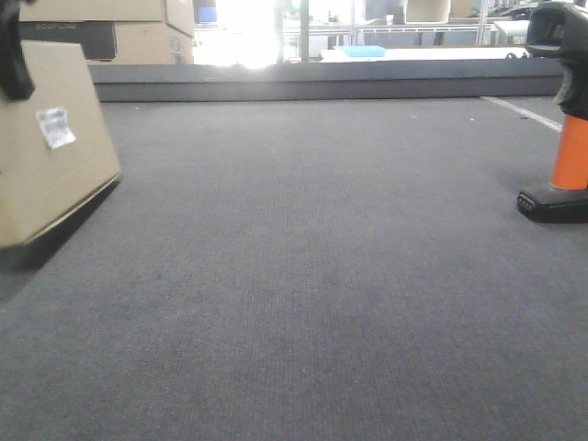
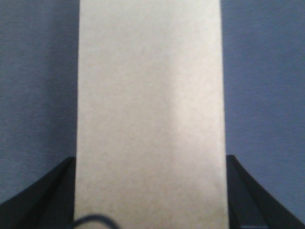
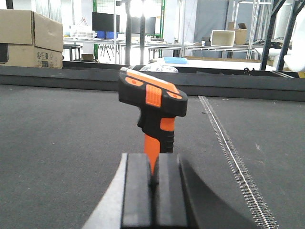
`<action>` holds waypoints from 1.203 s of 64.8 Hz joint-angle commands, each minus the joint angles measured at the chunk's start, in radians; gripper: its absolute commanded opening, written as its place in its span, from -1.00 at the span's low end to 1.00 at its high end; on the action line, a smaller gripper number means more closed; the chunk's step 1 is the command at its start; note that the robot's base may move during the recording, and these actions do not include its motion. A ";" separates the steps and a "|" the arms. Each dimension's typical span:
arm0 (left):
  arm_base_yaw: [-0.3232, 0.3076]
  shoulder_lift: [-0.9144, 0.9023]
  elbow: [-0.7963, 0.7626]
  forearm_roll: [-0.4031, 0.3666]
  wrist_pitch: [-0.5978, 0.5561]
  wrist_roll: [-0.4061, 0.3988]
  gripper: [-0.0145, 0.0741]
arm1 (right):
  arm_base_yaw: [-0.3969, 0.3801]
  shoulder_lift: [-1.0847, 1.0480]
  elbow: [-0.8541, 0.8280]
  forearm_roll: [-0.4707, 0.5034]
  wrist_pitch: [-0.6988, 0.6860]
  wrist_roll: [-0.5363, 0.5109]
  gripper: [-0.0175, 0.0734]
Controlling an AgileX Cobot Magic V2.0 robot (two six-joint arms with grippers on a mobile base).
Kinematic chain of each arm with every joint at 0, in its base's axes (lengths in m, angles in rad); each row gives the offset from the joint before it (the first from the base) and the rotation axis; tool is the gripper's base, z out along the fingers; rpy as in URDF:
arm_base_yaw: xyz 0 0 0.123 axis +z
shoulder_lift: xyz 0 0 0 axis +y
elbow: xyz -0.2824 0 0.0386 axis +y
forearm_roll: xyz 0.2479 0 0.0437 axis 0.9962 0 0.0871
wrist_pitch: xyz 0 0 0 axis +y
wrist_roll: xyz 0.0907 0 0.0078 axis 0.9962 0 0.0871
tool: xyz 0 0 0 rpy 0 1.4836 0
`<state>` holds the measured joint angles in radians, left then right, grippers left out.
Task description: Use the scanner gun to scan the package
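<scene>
**Package held, scanner already picked up**

Our left gripper (image 2: pixel 150 160) is closed across the width of the package (image 2: pixel 150 95), with a black finger (image 2: pixel 47 200) pressed to each long edge. In the front view the box hangs tilted at the far left. Its white barcode label (image 1: pixel 55 127) is turned toward the middle of the mat (image 1: pixel 303 276). We cannot tell whether its low edge touches the mat.

Our right gripper (image 3: pixel 153 191) has its pads closed on the scanner's orange handle, which shows between them. The scanner gun (image 3: pixel 152 98) is held upright between those pads. It is at the right edge of the mat, well apart from the package.

We judge the step in hand to be bringing the package to the scanner. The next move calls for the right jaws to stay closed round the orange handle. The left arm has to carry the label across to face the black head.
</scene>
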<state>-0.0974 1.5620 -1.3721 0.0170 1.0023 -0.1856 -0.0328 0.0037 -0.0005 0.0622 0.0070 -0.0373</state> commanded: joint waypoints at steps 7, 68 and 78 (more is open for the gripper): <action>-0.006 -0.007 -0.065 -0.097 0.058 -0.008 -0.71 | -0.004 -0.004 0.001 0.001 -0.053 -0.003 -0.95; -0.152 -0.007 0.002 -0.309 -0.207 -0.006 -0.71 | -0.004 0.305 -0.280 0.005 0.069 -0.002 -0.95; -0.212 -0.007 0.002 -0.309 -0.218 -0.018 -0.71 | -0.004 0.305 -0.280 0.005 0.067 -0.002 -0.95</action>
<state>-0.2788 1.5627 -1.3710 -0.2773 0.8166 -0.1873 -0.0328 0.3023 -0.2725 0.0640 0.1011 -0.0373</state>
